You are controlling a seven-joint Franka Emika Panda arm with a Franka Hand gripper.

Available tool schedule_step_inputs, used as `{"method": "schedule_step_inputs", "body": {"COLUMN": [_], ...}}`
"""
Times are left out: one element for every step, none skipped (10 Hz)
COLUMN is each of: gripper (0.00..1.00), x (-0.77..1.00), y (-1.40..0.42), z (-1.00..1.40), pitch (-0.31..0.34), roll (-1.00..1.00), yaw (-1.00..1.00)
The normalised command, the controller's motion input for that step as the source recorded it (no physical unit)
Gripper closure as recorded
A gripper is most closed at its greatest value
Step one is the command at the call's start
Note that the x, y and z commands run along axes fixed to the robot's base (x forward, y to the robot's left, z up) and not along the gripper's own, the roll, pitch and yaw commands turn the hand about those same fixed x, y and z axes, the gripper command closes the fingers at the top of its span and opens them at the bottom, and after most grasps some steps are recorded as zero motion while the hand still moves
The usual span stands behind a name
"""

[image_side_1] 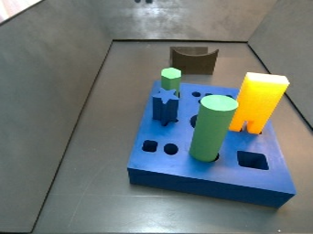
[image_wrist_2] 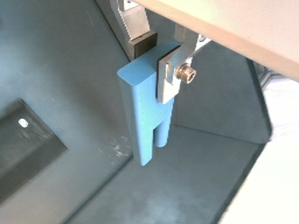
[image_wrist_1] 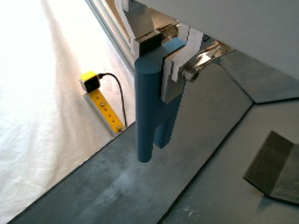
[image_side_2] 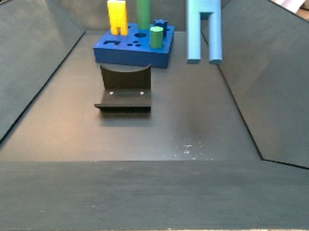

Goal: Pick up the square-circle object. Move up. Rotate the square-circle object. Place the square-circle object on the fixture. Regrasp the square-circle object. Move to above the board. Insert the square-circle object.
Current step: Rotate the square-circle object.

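The square-circle object [image_wrist_1: 152,114], a long pale blue peg, hangs upright in the air. My gripper [image_wrist_1: 160,54] is shut on its upper end, with a dark pad pressed against each side. Both wrist views show this grip; from the other wrist camera the peg [image_wrist_2: 146,114] has a slot in its lower end, below the gripper [image_wrist_2: 146,59]. In a side view the peg [image_side_2: 201,32] hangs to the right of the board [image_side_2: 133,52], and the gripper is cut off above. The fixture [image_side_2: 125,87] stands on the floor in front of the board, with nothing on it. The peg is out of sight but for its two lower tips in the side view showing the board [image_side_1: 208,174] and fixture [image_side_1: 191,58].
On the board stand a tall green cylinder [image_side_1: 210,128], an orange-yellow block [image_side_1: 259,102], a dark-blue star peg [image_side_1: 167,108] and a small green hexagonal peg [image_side_1: 170,79]. Grey walls enclose the dark floor. A yellow strip with a black cable [image_wrist_1: 103,96] lies outside the wall.
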Motion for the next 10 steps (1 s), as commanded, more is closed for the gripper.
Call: {"method": "schedule_step_inputs", "body": {"gripper": [1.00,1.00,1.00,1.00,1.00,1.00,1.00,1.00,1.00,1.00], "x": [0.03,-0.02,-0.07,-0.02,-0.01,0.00,-0.01,-0.02,-0.01,0.01], "y": [0.02,0.05,0.02,0.02,0.02,0.01,0.01,0.02,0.02,0.02], "z": [-0.01,0.04,0.03,0.02,0.01,0.01,0.02,0.03,0.03,0.02], "pitch": [0.071,0.086,0.116,0.163,0.190,0.238,0.264,0.281,0.297,0.325], "roll": [-1.00,-1.00,-1.00,-1.00,-1.00,-1.00,-1.00,-1.00,-1.00,-1.00], "yaw": [-0.54,-0.53,-0.54,-0.53,-0.53,-0.52,-0.51,-0.49,-0.47,-0.43]}}
